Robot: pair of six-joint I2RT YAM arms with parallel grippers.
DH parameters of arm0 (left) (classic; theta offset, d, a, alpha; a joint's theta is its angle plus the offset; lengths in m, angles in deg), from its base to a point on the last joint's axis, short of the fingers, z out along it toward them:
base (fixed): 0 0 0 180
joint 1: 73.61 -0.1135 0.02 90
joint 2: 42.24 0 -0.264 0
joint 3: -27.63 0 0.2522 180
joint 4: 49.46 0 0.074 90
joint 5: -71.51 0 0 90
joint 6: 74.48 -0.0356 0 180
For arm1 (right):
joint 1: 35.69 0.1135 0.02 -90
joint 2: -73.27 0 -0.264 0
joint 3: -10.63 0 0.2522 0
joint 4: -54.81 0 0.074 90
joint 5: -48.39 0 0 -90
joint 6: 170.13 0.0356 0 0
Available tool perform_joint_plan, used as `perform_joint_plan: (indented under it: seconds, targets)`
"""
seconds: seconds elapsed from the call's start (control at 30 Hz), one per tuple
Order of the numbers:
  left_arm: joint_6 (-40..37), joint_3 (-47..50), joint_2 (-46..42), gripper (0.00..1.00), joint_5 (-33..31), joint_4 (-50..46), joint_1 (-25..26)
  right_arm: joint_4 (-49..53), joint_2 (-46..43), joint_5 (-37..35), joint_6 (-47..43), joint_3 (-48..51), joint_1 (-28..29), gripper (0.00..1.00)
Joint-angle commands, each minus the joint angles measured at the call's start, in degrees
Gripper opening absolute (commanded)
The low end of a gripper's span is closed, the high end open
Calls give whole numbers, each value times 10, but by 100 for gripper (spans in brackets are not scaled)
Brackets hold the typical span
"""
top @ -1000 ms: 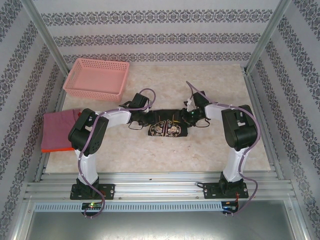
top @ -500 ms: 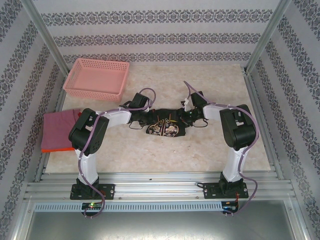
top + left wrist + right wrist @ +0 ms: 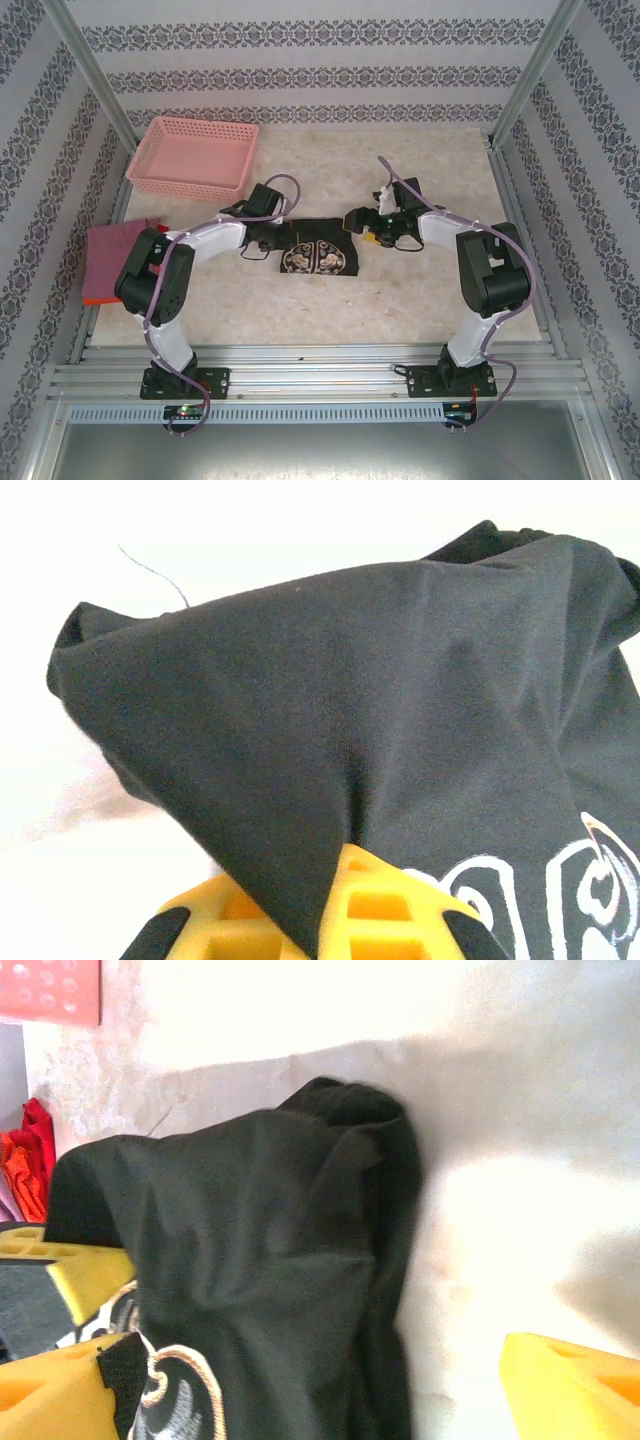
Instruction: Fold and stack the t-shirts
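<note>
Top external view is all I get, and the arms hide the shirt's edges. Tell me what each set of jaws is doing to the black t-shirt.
Observer: In the left wrist view the black t-shirt is pinched in the shut left jaws, with the cloth running down between the yellow fingers.
Operator: Now the right side.
Observer: In the right wrist view the right jaws stand wide open. The outer finger is clear of the cloth, over bare table.
Operator: Report how the shirt lies there.
Observer: Its edge between those jaws is bunched in thick folds, not flat.
</note>
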Motion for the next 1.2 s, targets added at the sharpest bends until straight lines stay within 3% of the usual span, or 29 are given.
perform_joint_plan:
  seconds: [0.0,0.87,1.17]
  targets:
    - [-102,8,-44,0,-23,-89,-23,-8,-13,-2,-28,-1,0,91]
    - [-218,74,-161,0,-73,-168,-176,12,13,19,-61,-53,35,91]
    - [-301,57,-204,0,-154,-239,-208,24,37,37,-82,-98,59,91]
